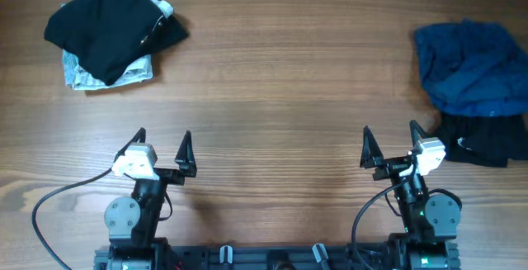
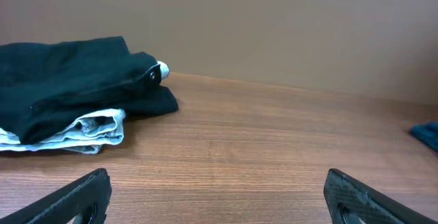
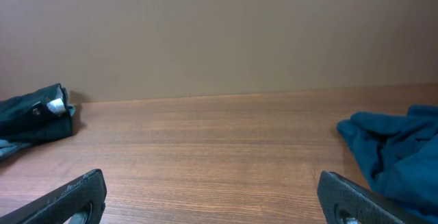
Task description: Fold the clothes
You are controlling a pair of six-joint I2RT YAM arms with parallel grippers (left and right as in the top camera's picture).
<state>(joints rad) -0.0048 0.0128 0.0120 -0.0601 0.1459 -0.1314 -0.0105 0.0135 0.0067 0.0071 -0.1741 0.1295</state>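
Observation:
A folded black garment point(image 1: 111, 22) lies on a folded pale grey one point(image 1: 82, 70) at the far left; both also show in the left wrist view point(image 2: 68, 87). A crumpled blue garment point(image 1: 474, 63) lies at the far right over a black garment point(image 1: 483, 142); the blue one also shows in the right wrist view point(image 3: 393, 152). My left gripper point(image 1: 163, 148) is open and empty near the front edge, well short of the folded pile. My right gripper point(image 1: 389, 142) is open and empty, just left of the black garment.
The wooden table point(image 1: 272, 80) spans the whole view. A black cable point(image 1: 49, 208) loops by the left arm's base. A plain wall stands behind the table's far edge.

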